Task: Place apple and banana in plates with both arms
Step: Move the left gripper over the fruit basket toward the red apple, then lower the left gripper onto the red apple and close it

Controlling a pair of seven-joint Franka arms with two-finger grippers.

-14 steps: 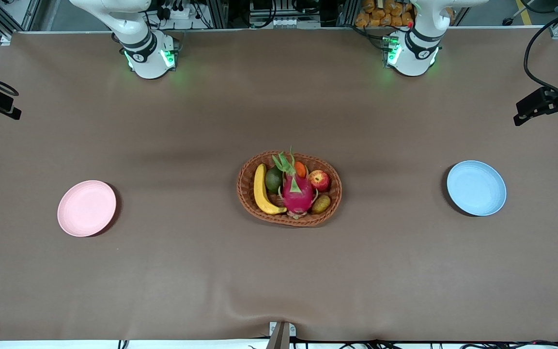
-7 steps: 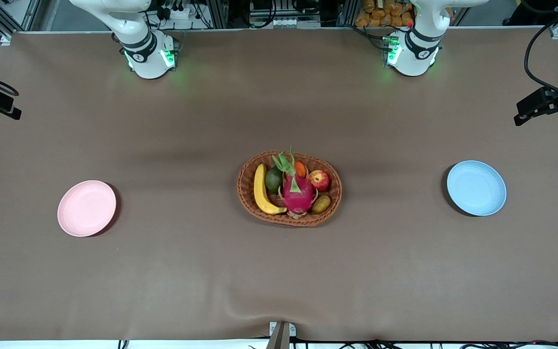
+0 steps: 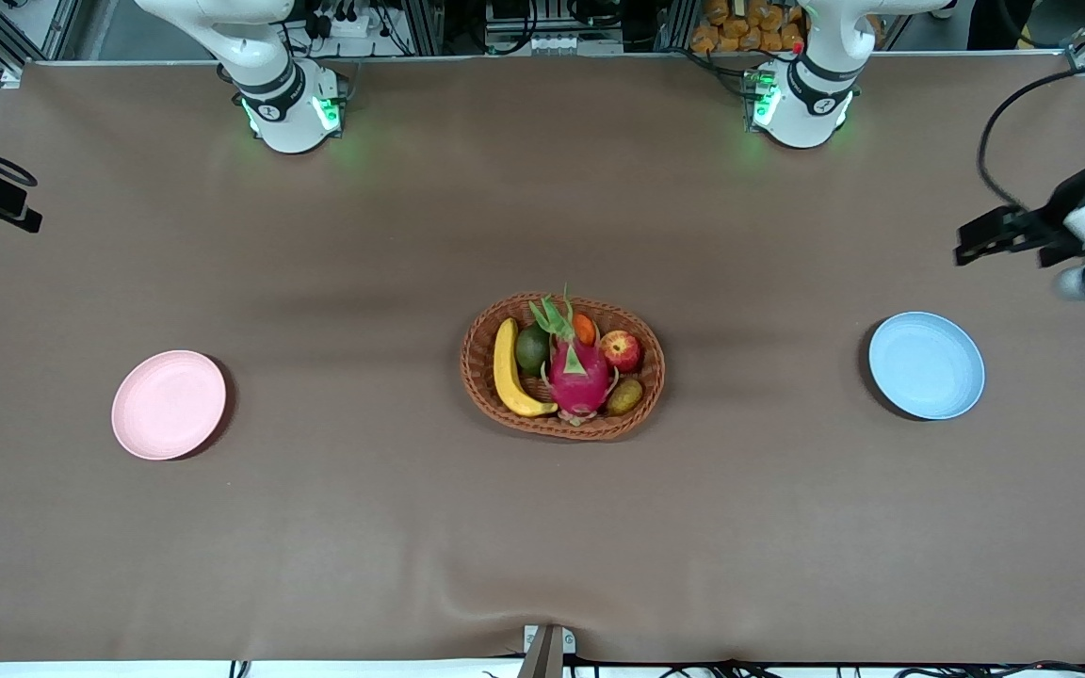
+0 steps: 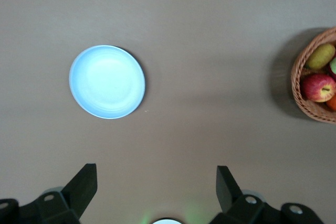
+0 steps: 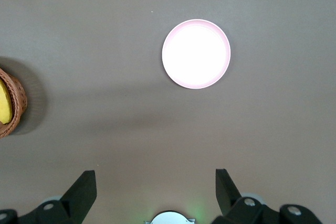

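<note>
The apple point(image 3: 620, 350) and the banana point(image 3: 508, 369) lie in a brown wicker basket point(image 3: 561, 428) at the table's middle. The apple also shows in the left wrist view point(image 4: 318, 87), and the banana's edge shows in the right wrist view point(image 5: 4, 103). The pale pink plate point(image 3: 169, 405) is empty toward the right arm's end. The light blue plate point(image 3: 926, 365) is empty toward the left arm's end. My left gripper point(image 4: 156, 170) is open and empty, high over bare table beside the blue plate point(image 4: 107, 81). My right gripper point(image 5: 155, 174) is open and empty, high over bare table beside the pink plate point(image 5: 196, 53).
The basket also holds a magenta dragon fruit point(image 3: 578, 372), a green fruit point(image 3: 531, 348), a small orange fruit point(image 3: 584, 328) and a brownish fruit point(image 3: 624, 395). The arm bases point(image 3: 293, 113) point(image 3: 801, 108) stand along the table's edge farthest from the front camera.
The left arm's hand has swung in from the table's end toward the blue plate. The right arm, the fruit and the plates have not moved.
</note>
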